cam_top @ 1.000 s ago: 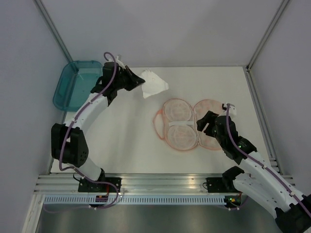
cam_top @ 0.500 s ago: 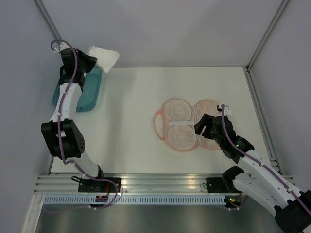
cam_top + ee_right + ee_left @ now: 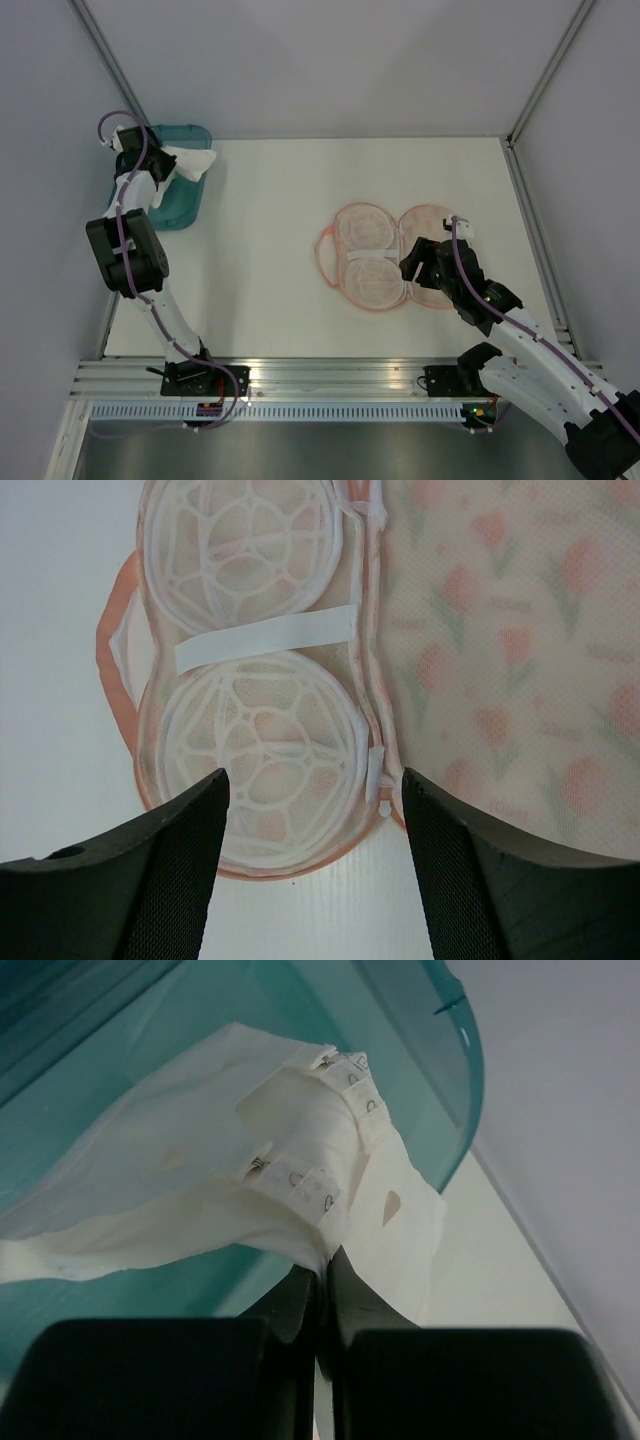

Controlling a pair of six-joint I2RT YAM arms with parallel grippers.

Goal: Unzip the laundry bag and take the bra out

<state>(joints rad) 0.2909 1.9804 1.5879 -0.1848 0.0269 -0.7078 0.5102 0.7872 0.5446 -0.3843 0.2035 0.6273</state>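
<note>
The laundry bag (image 3: 378, 256) lies opened flat at the middle right of the table, its cream-peach printed half (image 3: 500, 650) to the right and its white-ribbed cups (image 3: 240, 630) to the left. My right gripper (image 3: 412, 266) hovers open over the bag's near edge, fingers (image 3: 170, 880) either side of the zipper seam (image 3: 375, 770), nothing between them. The white bra (image 3: 188, 164) hangs from my left gripper (image 3: 160, 170), which is shut on it above the teal tray (image 3: 178, 205). The left wrist view shows the bra (image 3: 240, 1170) draped over the tray (image 3: 440, 1090), pinched at my left gripper (image 3: 326, 1270).
The teal tray sits at the table's far left corner against the left wall. Enclosure walls and frame posts bound the table on three sides. An aluminium rail (image 3: 320, 378) with both arm bases runs along the near edge.
My left arm has swung left with the bra, from beside the bag to above the teal tray. The right gripper has shifted slightly over the bag.
</note>
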